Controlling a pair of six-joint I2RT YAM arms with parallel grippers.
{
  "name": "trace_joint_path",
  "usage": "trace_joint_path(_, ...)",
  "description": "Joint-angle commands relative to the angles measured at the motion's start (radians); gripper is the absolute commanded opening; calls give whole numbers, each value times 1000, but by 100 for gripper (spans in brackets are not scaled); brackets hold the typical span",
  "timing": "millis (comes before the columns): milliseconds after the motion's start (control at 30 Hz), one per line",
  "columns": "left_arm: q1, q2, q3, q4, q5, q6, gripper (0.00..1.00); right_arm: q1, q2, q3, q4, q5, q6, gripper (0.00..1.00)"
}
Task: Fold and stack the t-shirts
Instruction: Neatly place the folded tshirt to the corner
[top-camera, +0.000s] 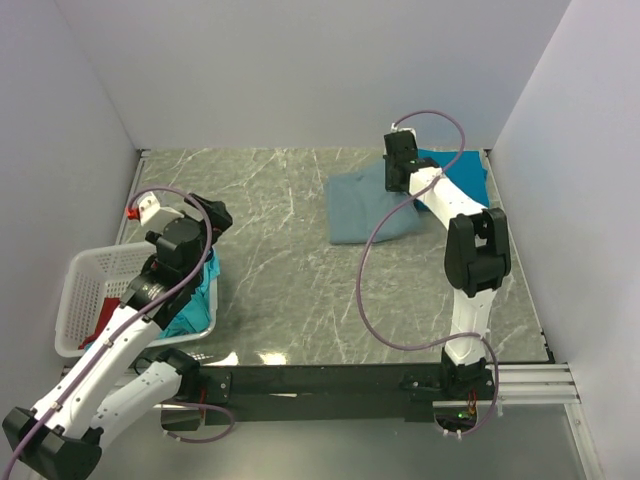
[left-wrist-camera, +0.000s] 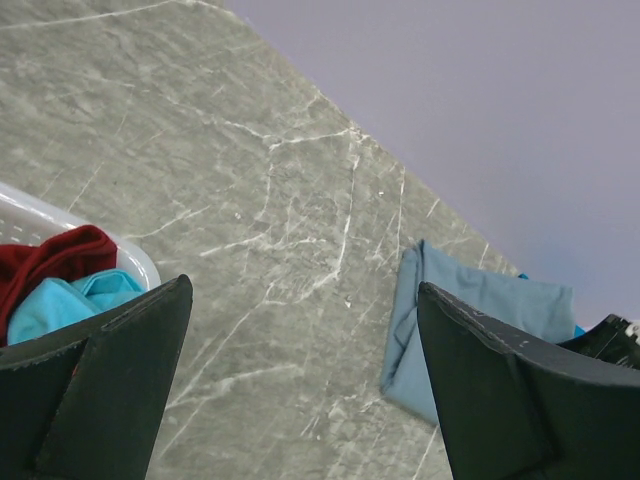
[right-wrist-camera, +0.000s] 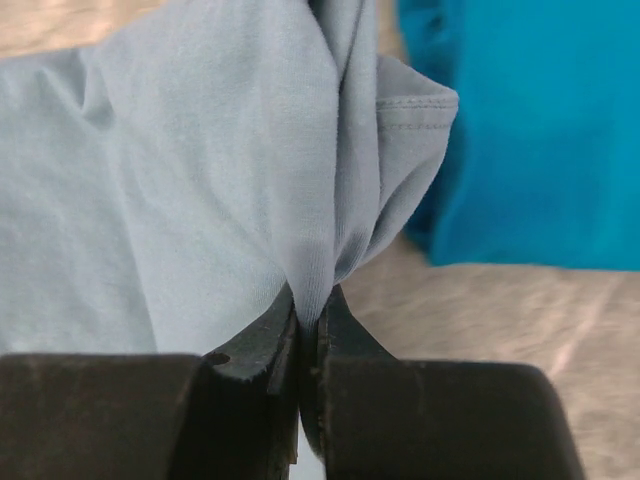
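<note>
The large grey-blue t-shirt lies partly folded on the marble table at the back right. My right gripper is at its far right edge. In the right wrist view the right gripper is shut on a bunched fold of this grey-blue t-shirt. The teal-blue t-shirt lies just beyond it, and also shows under the right arm as teal-blue cloth. My left gripper hangs open and empty above the basket's corner, and is seen from above as the left gripper. A red t-shirt and a turquoise t-shirt lie in the basket.
The white lattice basket stands at the table's left edge, under the left arm. A small white and red camera mount sits on my left gripper. Grey walls close in the table on three sides. A purple cable loops beside the right arm.
</note>
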Motion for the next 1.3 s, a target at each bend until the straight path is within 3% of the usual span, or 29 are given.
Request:
trace_joint_path(0,-2,-3,-9,94,24,82,99,-33,18,100,-13,105,-98,0)
trace_joint_path(533,-2,155,143,-23,-16,80,100,-110,74,293,-30,153,-282,0)
trace_joint_path(833,-2,53,26,163,42,173,99,-139,76,400,-70,156,-316,0)
trace_joint_path(1267,-2,51,40,135,24,193,99,-153,59,503,-101,133,-388,0)
